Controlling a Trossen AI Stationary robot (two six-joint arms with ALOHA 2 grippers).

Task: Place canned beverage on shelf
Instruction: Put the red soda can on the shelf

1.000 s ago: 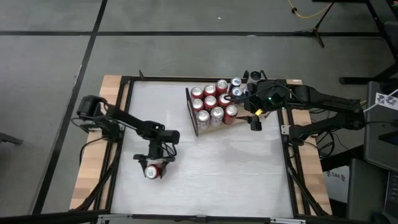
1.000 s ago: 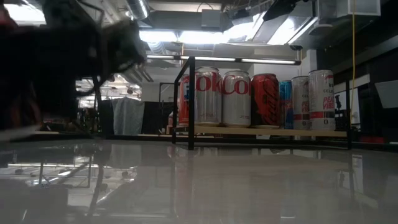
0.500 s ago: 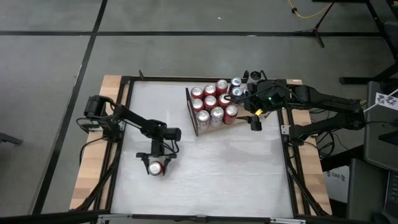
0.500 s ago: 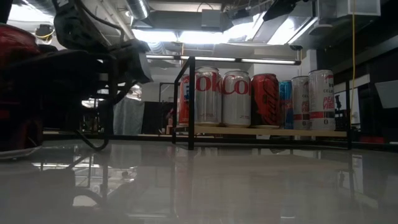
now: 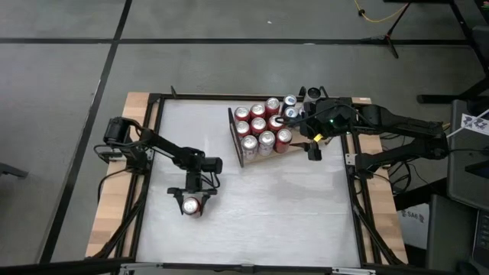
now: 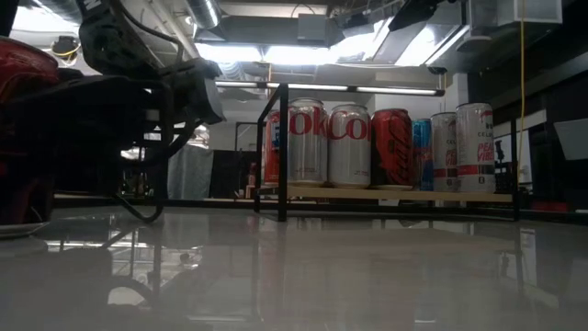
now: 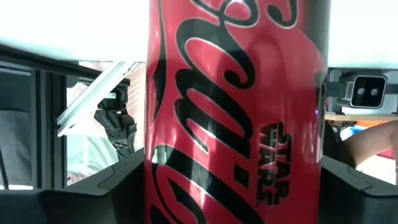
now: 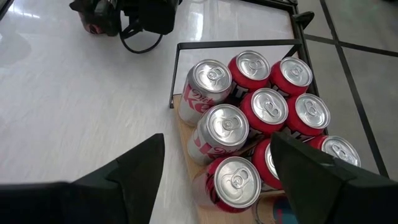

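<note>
Left gripper [image 5: 191, 205] fingers closed on red can [image 5: 191, 205], rigid, slick, held mid-body; right gripper [image 5: 312, 150] fingers open, empty, above shelf [image 5: 269, 152].

White bench [image 5: 267, 206] carries the wooden shelf [image 5: 269, 152] toward its far right; a cluster of upright cans [image 5: 260, 126] stands on the shelf, dark rail [image 5: 234, 137] on its left edge.

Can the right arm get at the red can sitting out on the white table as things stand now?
Probably not. The right gripper hangs open by the shelf, far across the table from the red can. The left gripper already straddles that can, blocking any approach.
</note>
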